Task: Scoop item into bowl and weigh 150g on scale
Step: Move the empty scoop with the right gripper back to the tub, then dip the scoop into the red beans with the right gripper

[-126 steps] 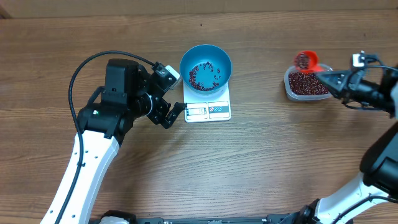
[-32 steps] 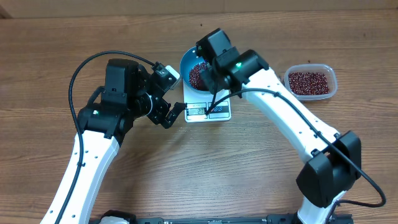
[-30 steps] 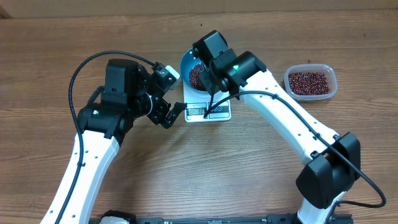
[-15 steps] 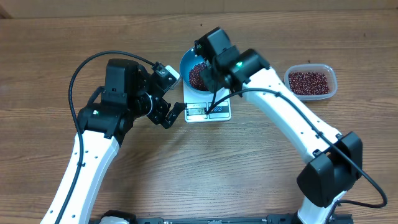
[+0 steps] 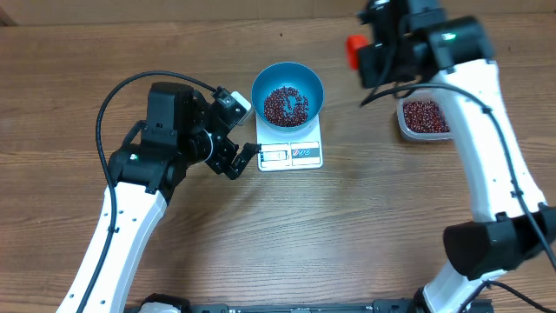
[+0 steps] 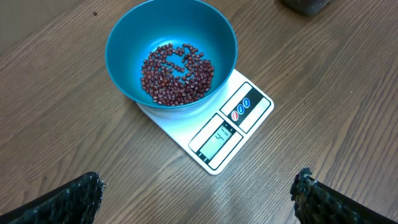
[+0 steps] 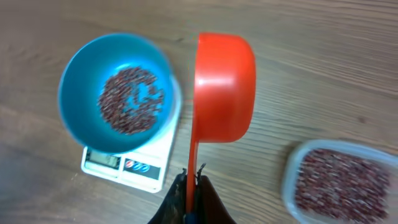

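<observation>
The blue bowl (image 5: 287, 83) stands on the white scale (image 5: 292, 156) and holds a low heap of dark red beans (image 5: 285, 104). From the left wrist, the bowl (image 6: 134, 37), its beans (image 6: 177, 70) and the scale (image 6: 227, 134) lie just ahead. My left gripper (image 5: 236, 149) rests left of the scale, open, with nothing between its fingers (image 6: 69, 200). My right gripper (image 5: 372, 54) is shut on the thin handle of a red scoop (image 7: 224, 87), up between the bowl (image 7: 81, 68) and the tub. No beans show in the scoop.
A clear plastic tub (image 5: 426, 117) of the same beans sits at the right, partly under the right arm; it shows blurred at the lower right in the right wrist view, tub (image 7: 339, 180). A black cable (image 5: 113, 96) loops over the left arm. Bare wood table (image 5: 347, 235) surrounds everything.
My right arm has swung up and to the right, away from over the bowl toward the tub, carrying the scoop. The bowl is now uncovered. The left arm has not moved.
</observation>
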Controlling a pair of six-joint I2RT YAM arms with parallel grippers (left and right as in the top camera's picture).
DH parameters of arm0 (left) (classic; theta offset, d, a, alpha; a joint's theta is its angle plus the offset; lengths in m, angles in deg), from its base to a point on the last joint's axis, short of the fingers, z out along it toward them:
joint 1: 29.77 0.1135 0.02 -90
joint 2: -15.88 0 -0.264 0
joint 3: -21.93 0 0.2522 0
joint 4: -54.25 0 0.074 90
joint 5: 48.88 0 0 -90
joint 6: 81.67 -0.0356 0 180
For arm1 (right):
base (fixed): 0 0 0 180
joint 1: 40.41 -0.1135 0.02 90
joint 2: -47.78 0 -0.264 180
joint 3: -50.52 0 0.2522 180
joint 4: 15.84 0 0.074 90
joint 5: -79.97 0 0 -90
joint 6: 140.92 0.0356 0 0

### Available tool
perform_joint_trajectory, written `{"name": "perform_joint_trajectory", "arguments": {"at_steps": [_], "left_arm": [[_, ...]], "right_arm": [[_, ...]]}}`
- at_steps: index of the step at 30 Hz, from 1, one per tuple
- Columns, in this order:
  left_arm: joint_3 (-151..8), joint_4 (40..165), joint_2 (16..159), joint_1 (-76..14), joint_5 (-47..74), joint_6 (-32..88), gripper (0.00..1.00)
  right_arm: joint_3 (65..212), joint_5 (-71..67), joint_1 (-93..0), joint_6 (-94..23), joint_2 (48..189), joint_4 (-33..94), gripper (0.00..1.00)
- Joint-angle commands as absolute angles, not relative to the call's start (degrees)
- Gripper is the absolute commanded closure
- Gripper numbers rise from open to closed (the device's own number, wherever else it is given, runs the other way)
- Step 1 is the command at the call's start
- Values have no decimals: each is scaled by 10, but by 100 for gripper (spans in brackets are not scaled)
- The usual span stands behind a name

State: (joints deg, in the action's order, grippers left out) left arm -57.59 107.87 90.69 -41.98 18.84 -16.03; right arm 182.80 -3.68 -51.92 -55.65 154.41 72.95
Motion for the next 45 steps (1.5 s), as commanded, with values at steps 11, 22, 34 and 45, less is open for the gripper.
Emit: {"name": "perform_joint_trajectory", "arguments": {"at_steps": [11,22,34,45], "left_arm": [[-578,1079,908,-414,187,-156,0],[-578,1079,908,-414,187,-157,0],[-578,1079,908,-414,187,-157,0],[-578,1079,908,-414,187,-156,0]], "right_arm": [[1849,23,-342,-509,1527,747,97],[1888,17,-302,-516,1537,912,97],[1876,-21,-303,-556,1609,943,96],[1876,-105,-297,-575,1679,908,96]]}}
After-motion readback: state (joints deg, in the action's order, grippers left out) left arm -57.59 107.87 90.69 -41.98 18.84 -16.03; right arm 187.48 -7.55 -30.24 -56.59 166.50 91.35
